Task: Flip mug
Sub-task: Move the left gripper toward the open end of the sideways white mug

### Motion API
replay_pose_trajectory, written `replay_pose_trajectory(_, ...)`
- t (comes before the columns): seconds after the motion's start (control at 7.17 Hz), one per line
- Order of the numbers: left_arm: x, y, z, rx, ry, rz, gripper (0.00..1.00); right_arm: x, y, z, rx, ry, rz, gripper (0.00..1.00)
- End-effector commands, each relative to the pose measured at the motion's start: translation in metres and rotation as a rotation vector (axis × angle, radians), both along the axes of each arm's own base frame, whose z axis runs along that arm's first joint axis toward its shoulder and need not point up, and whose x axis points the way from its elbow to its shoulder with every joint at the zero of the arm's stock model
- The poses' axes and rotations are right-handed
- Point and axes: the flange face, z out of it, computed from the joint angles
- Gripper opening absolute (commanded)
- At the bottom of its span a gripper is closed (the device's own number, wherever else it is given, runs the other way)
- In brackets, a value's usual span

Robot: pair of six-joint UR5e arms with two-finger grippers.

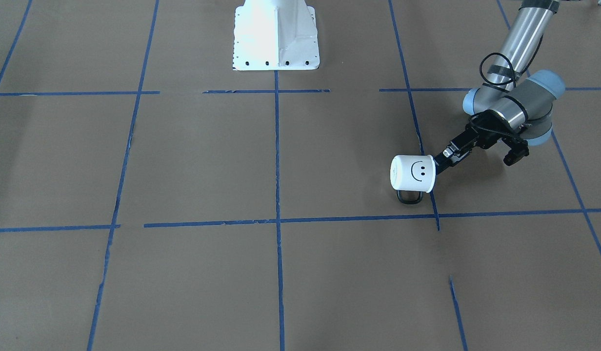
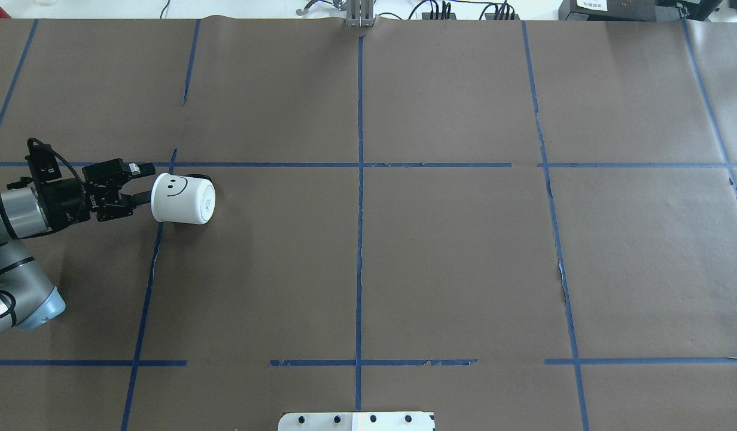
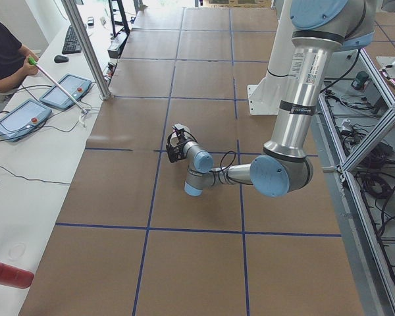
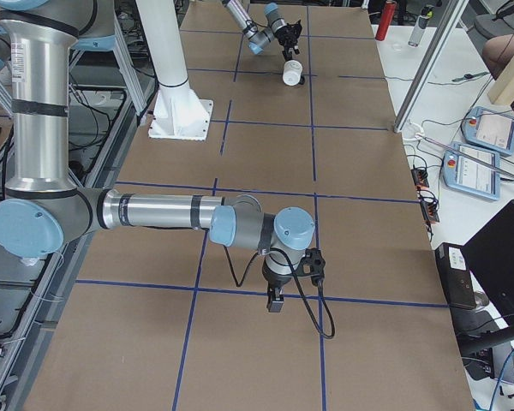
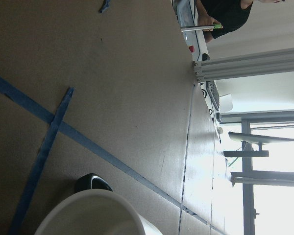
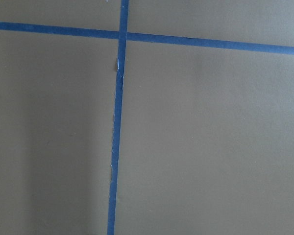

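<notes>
Mug [image 1: 411, 173] on its side on the table [image 1: 183, 161] in the front-facing view, in the robot's left half: closed base toward the table's middle, open mouth toward the left gripper [image 1: 442, 161], smiley face [image 1: 417, 170] up, handle [image 1: 409, 196] flat out toward the operators' side. Long axis level and roughly in line with the fingers. Jaws parted, nothing clamped between them; one fingertip right at the rim, inside the mouth or only against it, hard to say which. From overhead, the same layout: mouth facing the gripper, base away, one finger reaching the rim, the other just short of it and clear of the wall. In the left side view, arm and dark gripper visible, mug partly hidden behind them. In the right side view, mug small and far beside the far arm; right gripper [image 4: 273, 301] near, pointing down at the table, well apart from the mug, its opening impossible to judge from here. Left wrist view: white wall and dark handle at the bottom edge, no fingers in frame. Right wrist view: bare paper and blue tape [image 6: 118, 122] only. Likely a job for the left arm alone: pinch the rim wall, then bring the axis upright.
</notes>
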Motion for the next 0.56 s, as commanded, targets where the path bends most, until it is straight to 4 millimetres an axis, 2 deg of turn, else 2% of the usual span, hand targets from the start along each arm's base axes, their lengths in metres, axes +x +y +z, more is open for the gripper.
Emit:
replay_pose_trajectory(0.0, 0.0158, -0.0056, -0.0131, 0.019, 0.027, 0.013, 0.94, 0.0000, -0.0002, -0.0004, 0.001, 0.000, 0.000, 1.00)
replay_pose_trajectory(0.14, 0.0176, -0.0072, -0.0166, 0.023, 0.031, 0.013, 0.92, 0.0000, -0.0002, -0.0004, 0.001, 0.000, 0.000, 1.00)
replay_pose_trajectory(0.28, 0.0179, -0.0074, -0.0176, 0.025, 0.034, 0.013, 0.84, 0.0000, -0.0001, 0.0003, -0.001, 0.000, 0.000, 1.00)
replay_pose_trajectory(0.42, 0.0192, -0.0075, -0.0177, 0.024, 0.032, 0.015, 0.67, 0.0000, -0.0001, 0.0003, -0.001, 0.000, 0.000, 1.00)
